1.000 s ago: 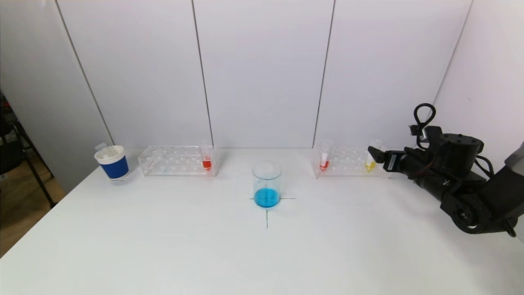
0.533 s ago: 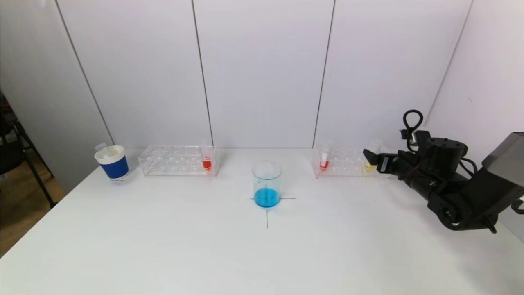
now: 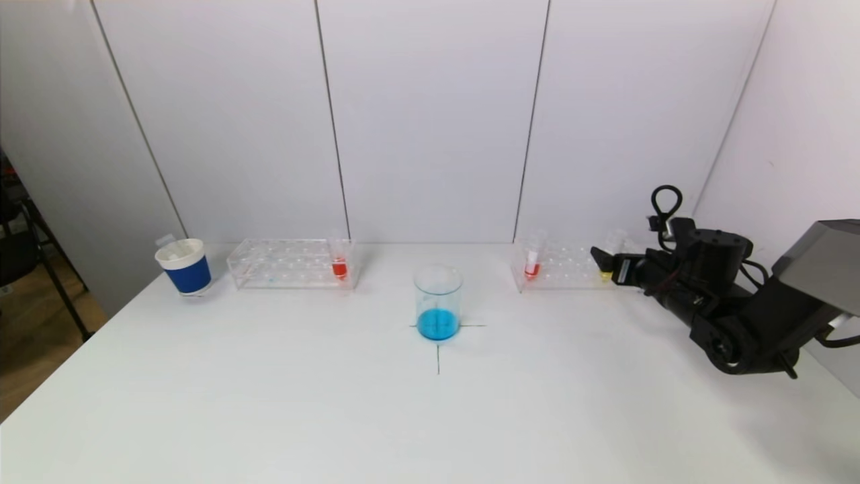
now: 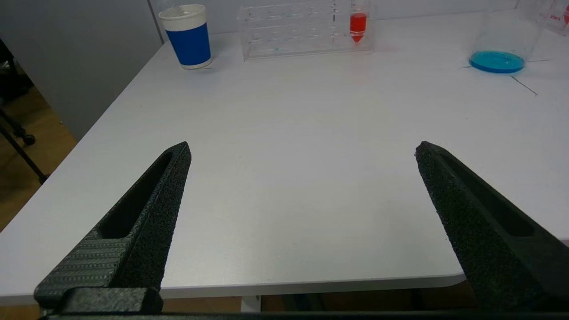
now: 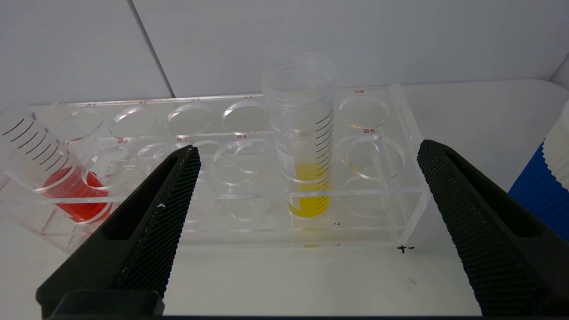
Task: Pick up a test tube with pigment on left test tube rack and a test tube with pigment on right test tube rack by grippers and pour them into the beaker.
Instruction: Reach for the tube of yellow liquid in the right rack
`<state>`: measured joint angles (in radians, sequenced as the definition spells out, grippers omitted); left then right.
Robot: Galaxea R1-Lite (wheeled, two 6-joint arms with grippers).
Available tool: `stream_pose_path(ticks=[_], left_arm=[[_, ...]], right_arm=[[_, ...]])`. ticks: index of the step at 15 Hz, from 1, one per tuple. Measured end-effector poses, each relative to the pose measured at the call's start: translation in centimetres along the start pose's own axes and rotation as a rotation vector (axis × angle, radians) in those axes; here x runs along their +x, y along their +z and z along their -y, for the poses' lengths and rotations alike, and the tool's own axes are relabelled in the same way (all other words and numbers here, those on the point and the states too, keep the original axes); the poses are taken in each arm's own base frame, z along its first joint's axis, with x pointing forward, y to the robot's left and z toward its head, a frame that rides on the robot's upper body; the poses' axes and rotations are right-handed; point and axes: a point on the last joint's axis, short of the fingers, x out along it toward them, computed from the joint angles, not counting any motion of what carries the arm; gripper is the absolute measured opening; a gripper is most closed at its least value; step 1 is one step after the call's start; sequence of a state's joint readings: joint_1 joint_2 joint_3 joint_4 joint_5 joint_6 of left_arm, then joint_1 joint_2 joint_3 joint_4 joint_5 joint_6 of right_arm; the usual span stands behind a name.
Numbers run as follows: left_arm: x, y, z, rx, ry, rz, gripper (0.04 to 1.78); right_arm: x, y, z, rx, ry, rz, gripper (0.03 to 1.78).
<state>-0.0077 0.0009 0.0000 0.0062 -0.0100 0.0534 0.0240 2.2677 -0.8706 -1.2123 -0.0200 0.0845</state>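
In the head view the right claw covers the lower part of the yellow tube in the right rack. The beaker is cut off above in the left wrist view.

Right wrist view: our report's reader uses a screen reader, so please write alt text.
The open right gripper faces a clear test tube rack, its two black fingers either side of an upright tube of yellow pigment. A tilted tube of red pigment sits at the rack's other end.
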Motion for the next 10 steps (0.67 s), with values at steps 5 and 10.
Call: stream_pose_path(ticks=[5, 10], left_arm=[[0.0, 0.0, 0.0, 0.0, 0.0, 0.0, 1.76], [0.0, 0.0, 0.0, 0.0, -0.001, 0.0, 1.76]], right_arm=[[0.6, 0.0, 0.0, -0.001, 0.001, 0.01, 1.77], [1.6, 0.1, 0.2, 0.0, -0.005, 0.03, 1.77]])
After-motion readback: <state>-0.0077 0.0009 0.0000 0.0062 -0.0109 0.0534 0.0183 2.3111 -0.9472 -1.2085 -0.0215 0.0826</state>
